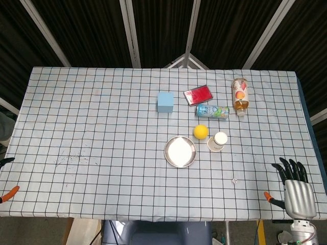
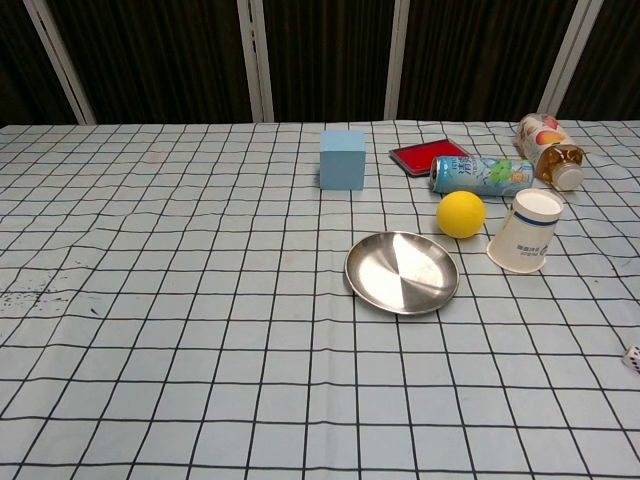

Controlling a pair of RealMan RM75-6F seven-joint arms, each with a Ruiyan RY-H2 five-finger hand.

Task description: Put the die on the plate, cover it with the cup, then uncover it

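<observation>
A small white die (image 1: 234, 180) lies on the checked cloth near the front right; the chest view shows it at the right edge (image 2: 632, 358). The empty steel plate (image 1: 166, 152) (image 2: 351, 268) sits mid-table. A white paper cup (image 1: 219, 141) (image 2: 525, 232) stands mouth down just right of the plate. My right hand (image 1: 294, 186) hovers at the table's front right corner, right of the die, fingers spread and empty. Only two fingertips of my left hand (image 1: 7, 176) show at the far left edge, apart, with nothing between them.
A yellow ball (image 1: 200, 131) (image 2: 461, 214) sits between plate and cup. Behind them lie a drink can (image 1: 212, 111), a red flat case (image 1: 198, 95), a juice bottle (image 1: 240, 95) and a light blue cube (image 1: 165, 101) (image 2: 343, 158).
</observation>
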